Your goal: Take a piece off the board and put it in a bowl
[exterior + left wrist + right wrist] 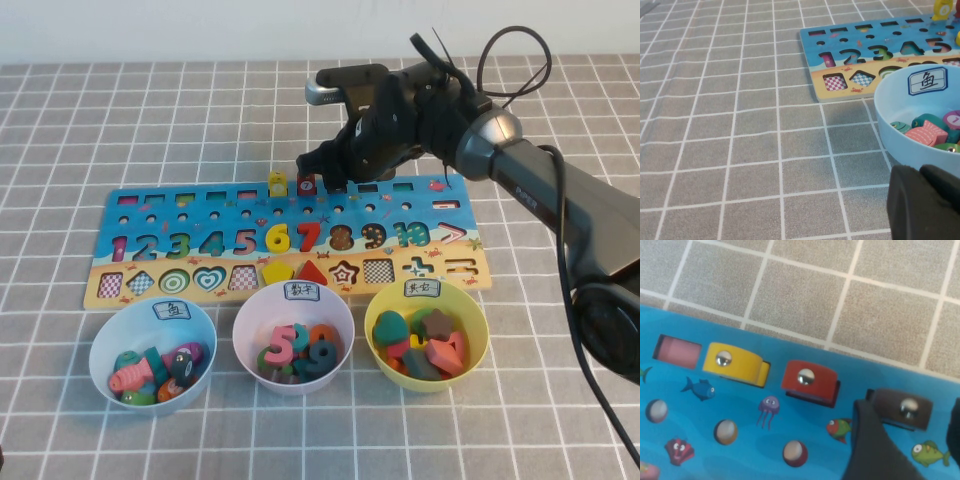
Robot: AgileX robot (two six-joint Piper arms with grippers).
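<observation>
- Right hand low over the board's far edge, fingers spread wide, flanking the dark piece seated beside the red peg.
- Left hand near the bowl; closed.

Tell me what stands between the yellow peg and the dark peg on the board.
The red peg stands between the yellow peg and the dark peg, seen in the right wrist view.

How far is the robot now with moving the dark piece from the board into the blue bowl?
Early stage. The right gripper is open, its fingers either side of the dark piece, which sits in the board beside the red peg. Lifting and carrying it to the blue bowl remain. The left gripper waits near that bowl.
</observation>
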